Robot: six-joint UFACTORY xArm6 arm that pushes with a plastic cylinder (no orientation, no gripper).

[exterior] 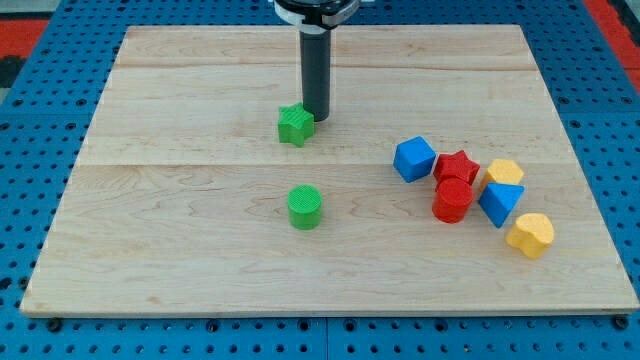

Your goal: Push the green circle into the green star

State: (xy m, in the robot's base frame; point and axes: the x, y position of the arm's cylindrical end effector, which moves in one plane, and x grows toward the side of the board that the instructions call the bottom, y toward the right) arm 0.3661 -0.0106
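The green circle, a short ribbed cylinder, stands on the wooden board a little left of centre. The green star lies above it, toward the view's top. My tip rests at the star's upper right edge, touching or almost touching it. The tip is well above the green circle and apart from it. The rod rises straight up out of the view's top.
A cluster sits at the view's right: a blue cube, a red star, a red cylinder, a yellow block, a blue triangular block and a yellow heart-like block. Blue pegboard surrounds the board.
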